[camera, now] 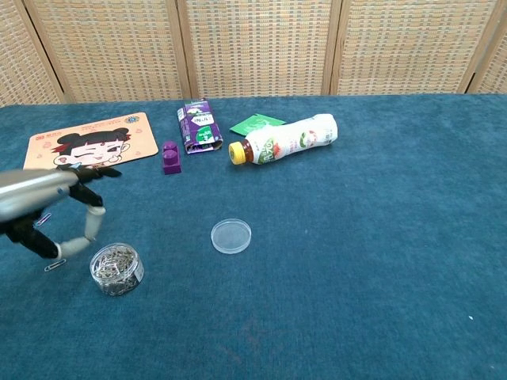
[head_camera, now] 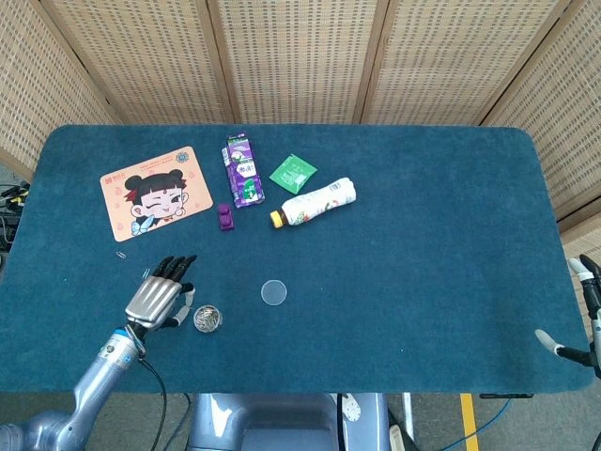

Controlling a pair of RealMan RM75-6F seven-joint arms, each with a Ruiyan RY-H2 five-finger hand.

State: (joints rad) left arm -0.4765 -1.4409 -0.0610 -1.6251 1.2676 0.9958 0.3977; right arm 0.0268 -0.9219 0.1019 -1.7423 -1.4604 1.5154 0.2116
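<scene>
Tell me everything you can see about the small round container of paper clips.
The container of paper clips is a small, clear, plastic-looking round tub, upright and without a lid, filled with silvery clips. It stands on the blue table cloth near the front left. The left hand hovers just beside it, fingers apart; no contact shows.

Left hand (head_camera: pixel 158 297) hovers over the blue counter (head_camera: pixel 423 235), fingers (head_camera: pixel 175 269) spread and empty, just left of the open paper-clip jar (head_camera: pixel 208 318). Clear round lid (head_camera: pixel 273 292) lies right of the jar. Right hand (head_camera: pixel 584 310) sits at the counter's right edge, only partly visible.
</scene>
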